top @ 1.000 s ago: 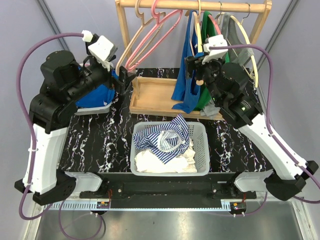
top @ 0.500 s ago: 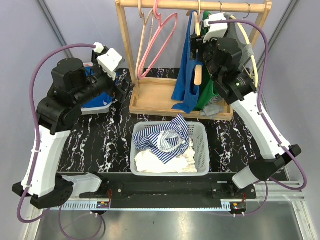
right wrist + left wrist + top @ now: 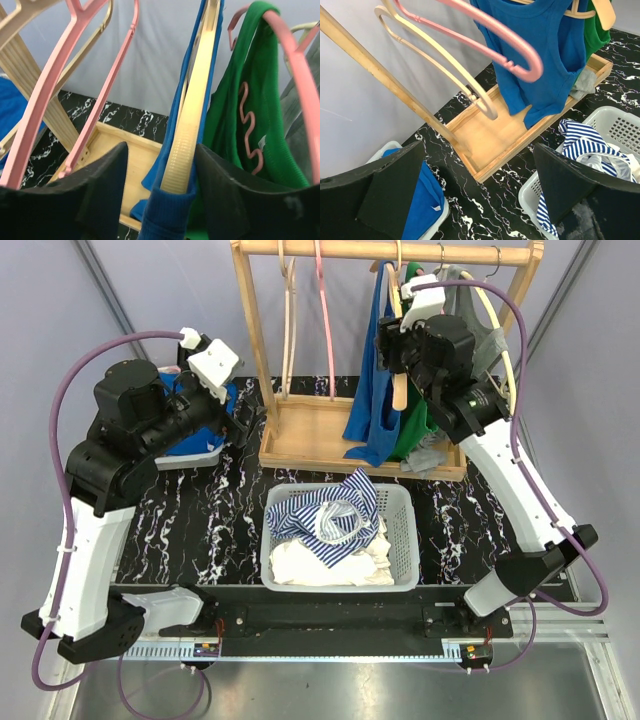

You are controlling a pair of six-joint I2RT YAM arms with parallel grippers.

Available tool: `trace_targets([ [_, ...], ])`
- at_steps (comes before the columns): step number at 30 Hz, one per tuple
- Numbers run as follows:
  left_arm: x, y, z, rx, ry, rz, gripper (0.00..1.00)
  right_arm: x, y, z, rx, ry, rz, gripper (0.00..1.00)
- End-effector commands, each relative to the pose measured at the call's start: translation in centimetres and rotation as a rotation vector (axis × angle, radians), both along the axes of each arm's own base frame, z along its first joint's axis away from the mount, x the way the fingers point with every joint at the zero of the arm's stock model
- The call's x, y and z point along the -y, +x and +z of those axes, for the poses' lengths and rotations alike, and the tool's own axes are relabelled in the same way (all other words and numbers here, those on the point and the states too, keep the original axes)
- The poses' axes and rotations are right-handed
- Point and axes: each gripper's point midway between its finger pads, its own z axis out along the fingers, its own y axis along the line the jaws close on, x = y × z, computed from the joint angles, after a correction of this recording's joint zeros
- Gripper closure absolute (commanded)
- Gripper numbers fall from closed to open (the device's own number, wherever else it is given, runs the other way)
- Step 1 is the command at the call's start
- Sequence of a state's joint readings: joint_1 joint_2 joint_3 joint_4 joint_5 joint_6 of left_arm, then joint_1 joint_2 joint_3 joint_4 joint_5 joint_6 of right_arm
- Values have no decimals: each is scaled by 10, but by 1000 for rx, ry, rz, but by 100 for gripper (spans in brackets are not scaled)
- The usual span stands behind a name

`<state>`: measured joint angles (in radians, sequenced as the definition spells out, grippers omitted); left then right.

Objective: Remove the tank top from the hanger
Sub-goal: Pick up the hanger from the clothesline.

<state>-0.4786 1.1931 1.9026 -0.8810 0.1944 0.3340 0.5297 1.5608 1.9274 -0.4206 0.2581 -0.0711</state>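
Left claw point(image 3: 477, 150) has backed off, jaws gaping on nothing, and the pink hanger point(image 3: 530, 70) ahead of it hangs straight again. Right claw point(image 3: 161, 150) has moved over and is narrowing astride the cream hanger point(image 3: 192, 115) inside the blue tank top point(image 3: 165, 217). It's not clamped yet, but I reckon the pull-off's close. Green top point(image 3: 235, 115) crowds its right side and could snag.

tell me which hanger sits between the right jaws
The cream hanger carrying the blue tank top; the bare pink hanger and the pink hanger holding the green top lie outside.
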Motion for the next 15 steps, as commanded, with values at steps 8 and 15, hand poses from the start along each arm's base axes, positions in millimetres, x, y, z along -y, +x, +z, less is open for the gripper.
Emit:
trace_targets([
  [8,-4,3,16,66,-10,21,1,11,-5,5,45,29,-32,85],
  [15,-6,4,16,75,5,28,1,37,-14,47,188,75,-125,100],
])
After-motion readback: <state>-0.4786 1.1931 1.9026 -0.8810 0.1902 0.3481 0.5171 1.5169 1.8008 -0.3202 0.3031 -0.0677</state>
